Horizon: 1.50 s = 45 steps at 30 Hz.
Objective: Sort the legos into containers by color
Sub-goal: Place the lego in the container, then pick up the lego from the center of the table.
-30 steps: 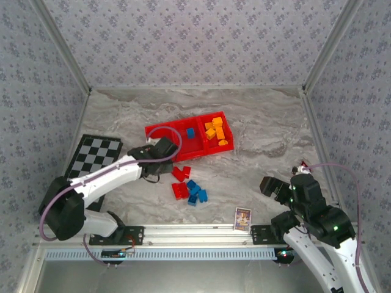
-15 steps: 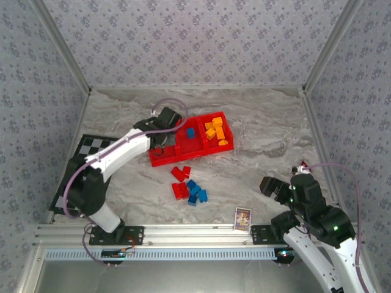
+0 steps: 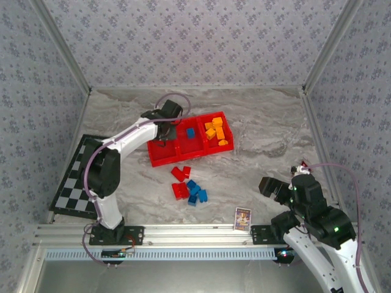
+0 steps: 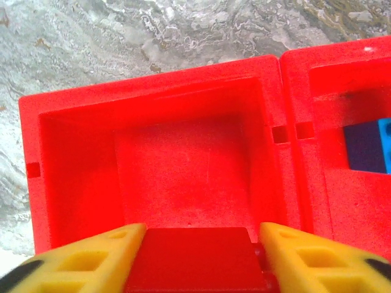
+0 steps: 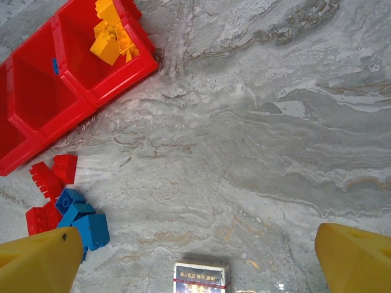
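Note:
The red tray [image 3: 183, 160] lies at mid-table, its three compartments being the containers. My left gripper [image 3: 163, 138] hangs over the left compartment [image 4: 183, 159], opening around a red lego [image 4: 195, 259] that spans its yellow fingers [image 4: 91, 262]. One blue lego [image 3: 190, 132] lies in the middle compartment, and several orange-yellow legos [image 3: 215, 131] fill the right one. Loose red legos [image 3: 181, 173] and blue legos [image 3: 197, 194] sit on the table in front of the tray. My right gripper [image 3: 267, 185] stands open near the right front, with nothing between its fingers.
A small picture card [image 3: 242, 218] stands near the front edge, also seen in the right wrist view as the card [image 5: 201, 278]. A black-and-white checkered board [image 3: 76, 183] lies at the left. Patterned walls enclose the marble table [image 3: 263, 134].
My left arm swung from the loose pile back, carrying the red lego over the tray's left compartment. The right arm has stayed still.

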Motion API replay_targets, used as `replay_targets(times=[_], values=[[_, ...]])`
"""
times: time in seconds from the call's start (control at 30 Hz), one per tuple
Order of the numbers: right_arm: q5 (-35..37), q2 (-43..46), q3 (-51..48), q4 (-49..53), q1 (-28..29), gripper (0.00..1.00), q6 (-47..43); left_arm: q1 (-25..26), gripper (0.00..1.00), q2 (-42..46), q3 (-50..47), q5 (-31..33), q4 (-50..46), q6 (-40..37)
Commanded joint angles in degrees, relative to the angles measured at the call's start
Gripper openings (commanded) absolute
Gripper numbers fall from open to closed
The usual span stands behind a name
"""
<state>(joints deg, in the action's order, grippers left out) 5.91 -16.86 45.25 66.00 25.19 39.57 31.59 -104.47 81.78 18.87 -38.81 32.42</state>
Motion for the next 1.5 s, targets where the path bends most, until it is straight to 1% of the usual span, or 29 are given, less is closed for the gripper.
replay_targets(times=[0.0, 0.17, 0.23, 0.33, 0.5, 0.6, 0.63, 0.73, 0.93, 0.97, 1.07, 1.37, 1.47], values=[[-0.45, 0.78, 0.34, -0.35, -0.38, 1.0, -0.93, -0.13, 0.62, 0.58, 1.83, -0.44, -0.48, -1.12], [-0.87, 0.65, 0.13, -0.69, -0.42, 1.0, -1.06, 0.11, 0.68, 2.88, 1.23, -3.36, -2.37, -2.63], [-1.1, 0.52, 0.18, -0.79, -0.53, 1.0, -1.27, 0.45, 0.7, 5.0, -0.8, -4.62, -1.89, -2.89], [-1.23, 0.34, 0.17, -0.82, -0.54, 1.0, -1.34, 1.89, 0.74, 9.3, -4.46, -4.6, -1.25, -2.83], [-1.24, 0.27, 0.18, -1.04, -0.73, 1.0, -1.28, 6.97, 0.82, 17.76, -12.4, -5.25, 1.47, -0.94], [-1.31, 0.25, 0.1, -0.87, -0.76, 1.0, -1.32, 10.11, 0.84, 21.88, -17.12, -8.21, 3.09, 0.07], [-1.38, 0.25, 0.1, -0.87, -0.87, 1.0, -1.31, 10.9, 0.85, 22.94, -18.56, -9.94, 3.66, -0.13], [-1.36, 0.25, 0.07, -1.0, -0.9, 1.0, -1.26, 12.84, 0.88, 25.05, -21.34, -12.21, 3.66, -1.59], [-1.58, -0.01, 0.08, -1.01, -1.07, 1.0, -1.32, 13.32, 0.93, 23.65, -23.33, -15.27, 2.22, -7.84], [-1.54, -0.09, 0.06, -1.03, -1.1, 1.0, -1.24, 13.32, 0.99, 22.73, -23.26, -16.27, 2.08, -9.22], [-1.58, -0.35, 0.05, -1.03, -1.16, 1.0, -1.24, 13.31, 1.0, 19.71, -22.48, -18.2, 1.8, -11.79], [-1.39, -1.15, 0.12, -0.93, -1.26, 1.0, -1.0, 13.27, 1.0, 11.44, -21.67, -20.35, 4.64, -15.58], [-1.42, -1.24, 0.16, -0.91, -1.21, 1.0, -1.03, 13.25, 0.97, 9.46, -21.79, -20.38, 5.49, -16.25]])
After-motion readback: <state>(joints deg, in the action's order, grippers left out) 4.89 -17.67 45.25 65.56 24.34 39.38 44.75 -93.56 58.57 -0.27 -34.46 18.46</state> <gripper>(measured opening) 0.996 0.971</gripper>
